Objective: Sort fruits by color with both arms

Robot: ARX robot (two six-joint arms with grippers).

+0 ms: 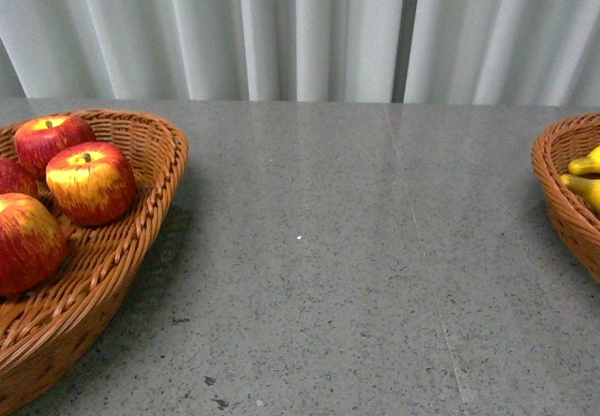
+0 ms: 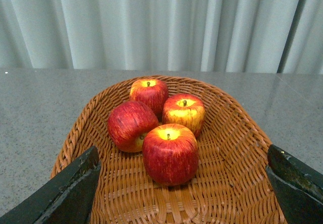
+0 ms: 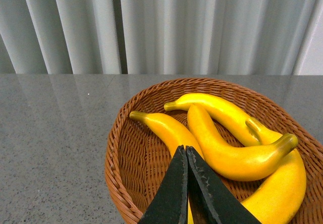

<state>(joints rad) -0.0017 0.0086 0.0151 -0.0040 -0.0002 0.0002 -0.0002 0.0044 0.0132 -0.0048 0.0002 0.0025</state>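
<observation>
Here left gripper wide open, empty, above apples; right gripper closed, empty, over bananas.

Four glossy red apples, streaked yellow, stems mostly upward, cluster in the wicker basket at the tabletop's left edge. Four curved yellow bananas overlap in the right-edge basket.

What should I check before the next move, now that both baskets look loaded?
1. Apples all in the left basket: ok, four there.
2. Bananas all in the right basket: ok, four there.
3. No fruit loose on the table: ok in the visible area.
4. Left gripper open, empty: ok.
5. Right gripper shut, empty: ok.
6. Mixed colors in either basket: none seen, ok.
</observation>
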